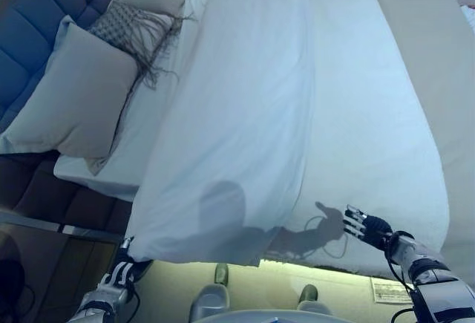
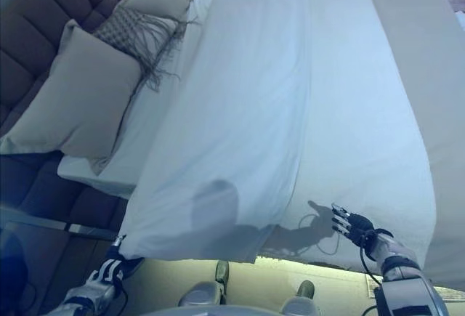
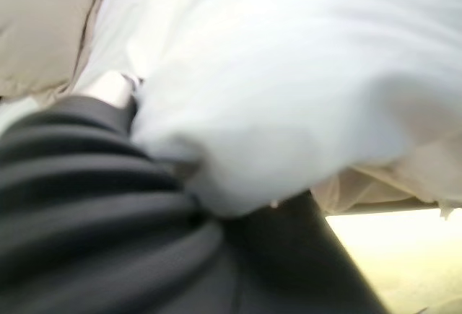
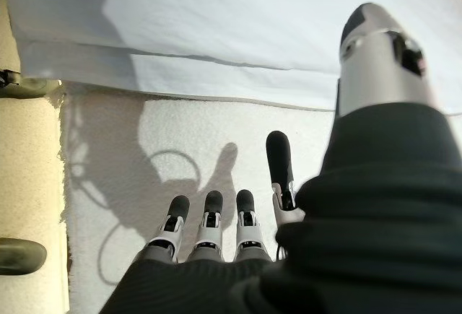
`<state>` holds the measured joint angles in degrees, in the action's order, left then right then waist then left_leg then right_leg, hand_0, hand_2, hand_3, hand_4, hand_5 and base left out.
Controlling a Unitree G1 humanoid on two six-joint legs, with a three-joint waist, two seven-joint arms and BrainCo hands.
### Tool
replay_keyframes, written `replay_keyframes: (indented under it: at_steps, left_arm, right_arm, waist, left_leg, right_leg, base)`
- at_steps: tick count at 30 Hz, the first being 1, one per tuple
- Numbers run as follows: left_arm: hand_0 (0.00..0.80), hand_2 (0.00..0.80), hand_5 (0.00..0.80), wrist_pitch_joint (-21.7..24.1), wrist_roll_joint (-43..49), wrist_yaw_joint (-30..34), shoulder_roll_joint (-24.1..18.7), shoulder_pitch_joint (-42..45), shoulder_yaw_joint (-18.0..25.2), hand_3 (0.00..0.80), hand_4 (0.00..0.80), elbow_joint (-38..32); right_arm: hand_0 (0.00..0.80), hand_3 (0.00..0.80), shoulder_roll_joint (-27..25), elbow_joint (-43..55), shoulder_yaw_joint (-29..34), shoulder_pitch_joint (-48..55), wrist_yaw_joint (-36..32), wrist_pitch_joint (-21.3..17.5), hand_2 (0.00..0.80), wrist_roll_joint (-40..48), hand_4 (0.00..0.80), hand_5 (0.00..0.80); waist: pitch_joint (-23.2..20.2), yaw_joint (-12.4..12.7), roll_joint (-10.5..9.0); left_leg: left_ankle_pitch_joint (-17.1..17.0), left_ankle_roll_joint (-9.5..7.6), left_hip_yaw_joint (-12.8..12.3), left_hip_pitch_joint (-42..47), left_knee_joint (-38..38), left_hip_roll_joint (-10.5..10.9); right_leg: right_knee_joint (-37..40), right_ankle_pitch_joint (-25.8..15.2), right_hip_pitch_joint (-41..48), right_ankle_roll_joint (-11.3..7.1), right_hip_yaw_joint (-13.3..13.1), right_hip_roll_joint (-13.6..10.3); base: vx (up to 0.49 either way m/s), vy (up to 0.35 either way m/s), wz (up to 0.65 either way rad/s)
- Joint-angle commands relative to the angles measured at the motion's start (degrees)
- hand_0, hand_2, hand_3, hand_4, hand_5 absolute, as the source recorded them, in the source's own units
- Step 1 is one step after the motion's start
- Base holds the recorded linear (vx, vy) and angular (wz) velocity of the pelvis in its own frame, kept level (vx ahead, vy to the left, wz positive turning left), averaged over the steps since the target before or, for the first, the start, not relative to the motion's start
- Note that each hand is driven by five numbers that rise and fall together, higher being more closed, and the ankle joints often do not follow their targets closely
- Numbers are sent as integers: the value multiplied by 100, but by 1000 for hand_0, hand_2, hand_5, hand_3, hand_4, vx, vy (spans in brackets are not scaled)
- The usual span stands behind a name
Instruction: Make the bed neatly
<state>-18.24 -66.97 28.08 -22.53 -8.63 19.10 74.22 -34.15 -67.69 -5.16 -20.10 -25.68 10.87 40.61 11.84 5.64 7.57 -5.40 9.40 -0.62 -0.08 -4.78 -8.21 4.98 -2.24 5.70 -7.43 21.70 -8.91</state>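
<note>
- Padded headboard (image 1: 44, 11) fills the robot's far left, with two plain pillows (image 1: 74, 100) and a fringed cushion (image 1: 130, 30) stacked against it; a pale floor strip (image 1: 245, 278) shows just below the bed's near edge.
- Bed (image 1: 371, 130) runs away from the robot, mostly covered in white; a beige runner (image 1: 423, 48) lies along the right side.
- Duvet (image 1: 237, 115) — the task's thing — lies folded lengthways over the bed's middle, its near corner hanging off the edge.
- Left hand (image 1: 122, 269) is at that near corner; its wrist view shows cloth bunched over the dark cover, and the fingers are closed, gripping it.
- Right hand (image 4: 216, 224) hovers flat over the bare sheet (image 4: 180, 148) near the edge, fingers straight, holding nothing.
- Step in hand, as I judge it: spreading the folded duvet across the bed.
- Next move likely calls for the left hand to let go of the duvet's corner.
</note>
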Motion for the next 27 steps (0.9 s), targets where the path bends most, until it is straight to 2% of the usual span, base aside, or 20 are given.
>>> replay_keyframes:
  at_steps: [1, 3, 4, 5, 6, 13, 19, 27]
  left_arm:
    - [800, 800, 800, 191, -552, 25, -781, 272, 16, 800, 800, 472]
    - [800, 800, 800, 230, -725, -15, -541, 130, -238, 800, 800, 341]
    - [659, 659, 659, 229, -764, -3, -488, 101, -298, 659, 659, 325]
    - [210, 210, 210, 218, -812, 15, -437, 82, -359, 210, 210, 306]
    - [0, 0, 0, 189, -860, 21, -389, 70, -411, 0, 0, 283]
    - [0, 0, 0, 165, -1254, -174, -95, -135, -670, 0, 0, 230]
    - [0, 0, 0, 158, -1057, -191, 201, -236, -938, 0, 0, 371]
    - [0, 0, 0, 111, -904, -206, 370, -30, -982, 0, 0, 447]
  right_arm:
    - [0, 0, 263, 1, -4, -464, 1, -225, 0, 289, 0, 0]
    - [0, 0, 314, 45, -50, -536, 21, -203, 0, 330, 0, 0]
    - [0, 0, 324, 50, -54, -555, 17, -201, 0, 344, 0, 0]
    - [0, 0, 334, 64, -58, -564, 13, -206, 0, 358, 0, 0]
    - [0, 0, 348, 91, -67, -569, 16, -200, 0, 368, 0, 0]
    - [0, 0, 435, 159, -67, -792, 163, -91, 0, 509, 0, 0]
    - [0, 0, 673, 259, -94, -804, 225, -88, 0, 619, 0, 0]
    - [0, 0, 887, 305, -29, -759, 260, -115, 0, 716, 0, 0]
  waist:
    - [237, 362, -470]
    - [304, 352, -528]
    - [321, 351, -544]
    - [339, 352, -560]
    - [353, 346, -578]
    - [463, 372, -703]
    - [488, 409, -831]
    - [483, 473, -947]
  left_leg:
    - [32, -218, 91, -74, 36, 136]
    - [32, -236, 99, -101, 48, 129]
    - [35, -244, 98, -105, 49, 126]
    - [38, -250, 96, -110, 52, 122]
    - [37, -255, 93, -113, 54, 116]
    - [44, -281, 108, -195, 92, 77]
    - [66, -307, 150, -208, 100, 79]
    - [89, -332, 160, -166, 88, 72]
  right_leg:
    - [-640, 181, -295, 40, -214, -611]
    - [-646, 158, -342, 40, -243, -591]
    - [-645, 150, -354, 39, -250, -587]
    - [-644, 142, -365, 38, -257, -583]
    - [-646, 135, -377, 37, -264, -576]
    - [-687, 93, -512, 38, -327, -535]
    - [-700, 70, -548, 35, -326, -509]
    - [-688, 39, -532, 31, -333, -475]
  base:
    - [-88, 5, 10]
    - [-86, -11, 9]
    - [-62, -15, 4]
    - [-51, -14, 3]
    - [-49, -14, 2]
    - [-67, -23, 4]
    - [-30, -51, 4]
    - [4, -55, 5]
